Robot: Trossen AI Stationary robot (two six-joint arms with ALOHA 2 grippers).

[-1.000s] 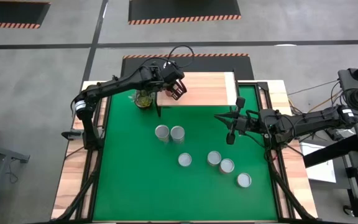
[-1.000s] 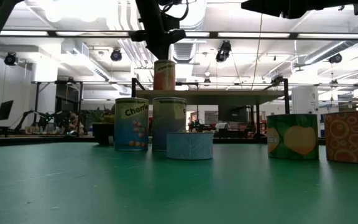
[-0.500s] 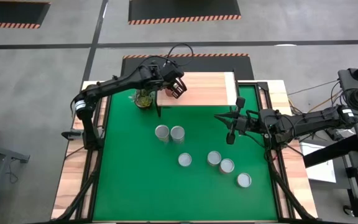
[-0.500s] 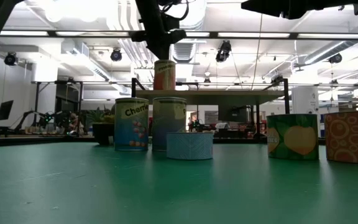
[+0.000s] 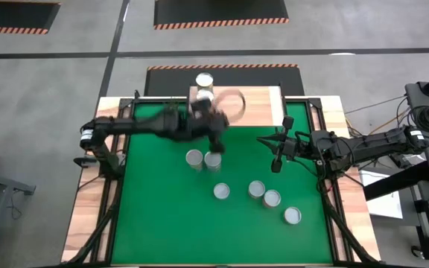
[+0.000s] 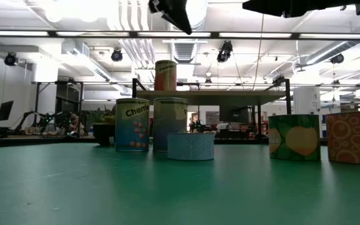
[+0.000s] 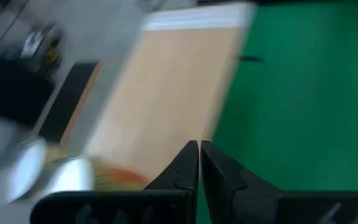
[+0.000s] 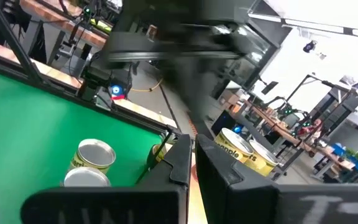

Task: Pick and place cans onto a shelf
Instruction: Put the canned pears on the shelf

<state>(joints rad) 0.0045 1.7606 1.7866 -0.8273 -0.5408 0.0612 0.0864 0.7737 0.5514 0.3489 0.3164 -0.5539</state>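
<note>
Two cans (image 5: pixel 204 80) (image 5: pixel 205 96) stand on the far left end of the pale wood shelf (image 5: pixel 253 108); the low view shows one can (image 6: pixel 165 75) up on the shelf (image 6: pixel 230 95). Several more cans stand on the green mat, among them a pair (image 5: pixel 194 158) (image 5: pixel 212 159) and a short one (image 6: pixel 190 145). My left gripper (image 5: pixel 216 144), blurred, hangs shut above the mat just beyond that pair, near the shelf's front edge; its fingertips (image 7: pixel 199 147) hold nothing. My right gripper (image 5: pixel 264 140) waits shut over the mat's right part, fingertips (image 8: pixel 192 140) together.
The green mat (image 5: pixel 162 223) has free room along its near and left parts. Four cans (image 5: pixel 221 191) (image 5: pixel 256 189) (image 5: pixel 272 198) (image 5: pixel 293 216) stand spread toward its near right. A dark plant pot (image 6: pixel 104 132) shows behind the left can. Black rails run along the table's sides.
My left arm has swung quickly away from the shelf's left end toward the table's near edge, rolling its wrist, and now hangs over the mat by the pair of cans. It has stayed shut. The two cans on the shelf, covered by the arm before, now show.
</note>
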